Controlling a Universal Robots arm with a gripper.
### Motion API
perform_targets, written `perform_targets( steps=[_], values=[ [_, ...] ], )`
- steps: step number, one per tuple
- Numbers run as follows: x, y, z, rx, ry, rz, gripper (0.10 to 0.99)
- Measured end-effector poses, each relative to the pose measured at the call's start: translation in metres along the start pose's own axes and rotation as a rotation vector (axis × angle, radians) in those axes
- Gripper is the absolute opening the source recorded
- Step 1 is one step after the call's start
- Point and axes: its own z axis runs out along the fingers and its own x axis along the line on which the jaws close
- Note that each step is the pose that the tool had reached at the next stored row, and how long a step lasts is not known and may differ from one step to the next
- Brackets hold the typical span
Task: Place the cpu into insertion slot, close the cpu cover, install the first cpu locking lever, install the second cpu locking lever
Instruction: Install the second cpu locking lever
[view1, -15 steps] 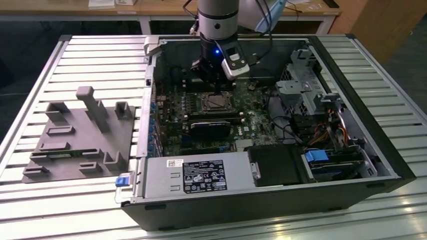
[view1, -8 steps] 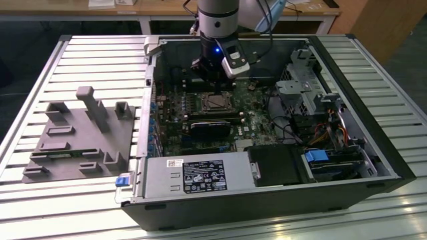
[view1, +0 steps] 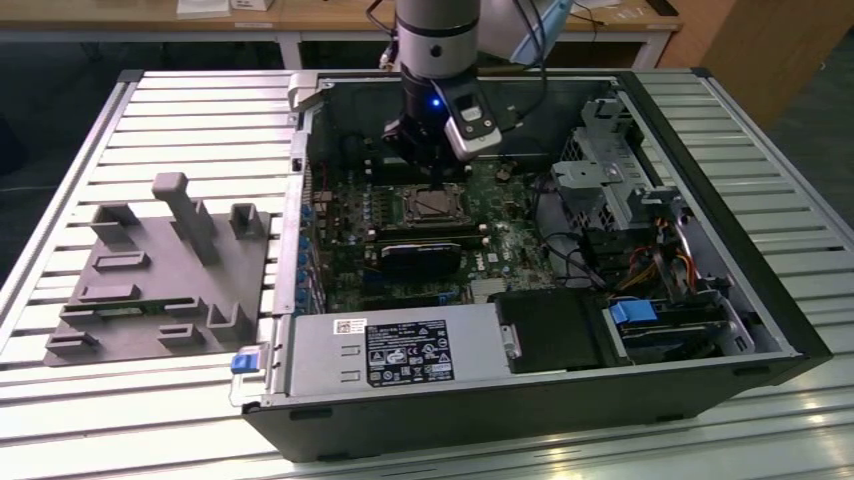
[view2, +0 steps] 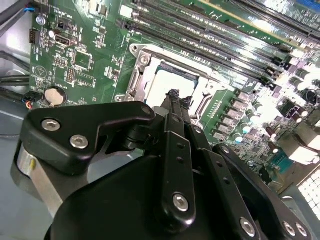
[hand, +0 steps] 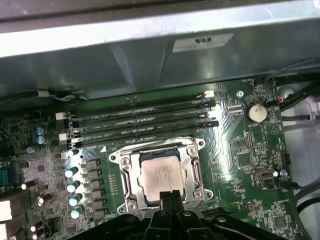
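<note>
Exterior view. Arm (view1: 434, 40): upright over an open computer case (view1: 534, 400), wrist pointing straight down. Gripper (view1: 431, 172): low above the green board (view1: 350, 235), just over the cpu (view1: 430, 206) near the board's middle.

Second wrist view. Gripper (view2: 174, 96): jaws drawn narrow, tips together, nothing between them. The tips stand at the near edge of the cpu, close above it; whether they touch it cannot be told. Cpu cover (view2: 136, 76): silvery frame, seemingly lying flat around the chip.

First wrist view. Cpu: seated in the insertion slot (hand: 144, 196), grey top showing through the cover's window. Memory slots (hand: 140, 122): four long rows just beside the socket. Levers: silvery bars lying along the socket's left and right sides.

Handling, by judgement. Cpu: light, stiff, smooth, delicate underneath; hold by its edges only. Cover: thin springy metal, hinged; press on the frame, never on the window.
</note>
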Motion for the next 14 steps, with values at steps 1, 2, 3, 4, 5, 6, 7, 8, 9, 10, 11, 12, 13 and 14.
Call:
perform_targets(
  steps=[1, 2, 3, 4, 5, 6, 7, 8, 9, 10, 11, 12, 13, 14],
  values=[
    [-0.0003, -0.0011, 0.0, 0.0, 0.0, 0.0, 0.102],
    [-0.0006, -0.0025, -0.0001, 0.0, -0.0001, 0.0, 0.102],
    [-0.001, -0.004, -0.0001, 0.0, -0.0001, 0.0, 0.102],
    [-0.0014, -0.0056, -0.0002, 0.0, -0.0001, 0.0, 0.102],
    [-0.0018, -0.0074, -0.0002, 0.0, -0.0001, 0.0, 0.102],
    [-0.0021, -0.0095, -0.0003, 0.0, -0.0001, 0.0, 0.102],
    [-0.0025, -0.0114, -0.0003, 0.0, -0.0001, 0.0, 0.102],
    [-0.0029, -0.0134, -0.0004, 0.0, -0.0001, 0.0, 0.102],
    [-0.0033, -0.0153, -0.0005, 0.0, -0.0001, 0.0, 0.102],
    [-0.0037, -0.0171, -0.0005, 0.0, -0.0001, 0.0, 0.102],
    [-0.004, -0.019, -0.0005, 0.0, -0.0001, 0.0, 0.102],
    [-0.0044, -0.0207, -0.0006, 0.0, -0.0001, 0.0, 0.102],
    [-0.0047, -0.0225, -0.0007, 0.0, -0.0001, 0.0, 0.102],
    [-0.005, -0.024, -0.0007, 0.0, -0.0001, 0.0, 0.102]
  ],
)
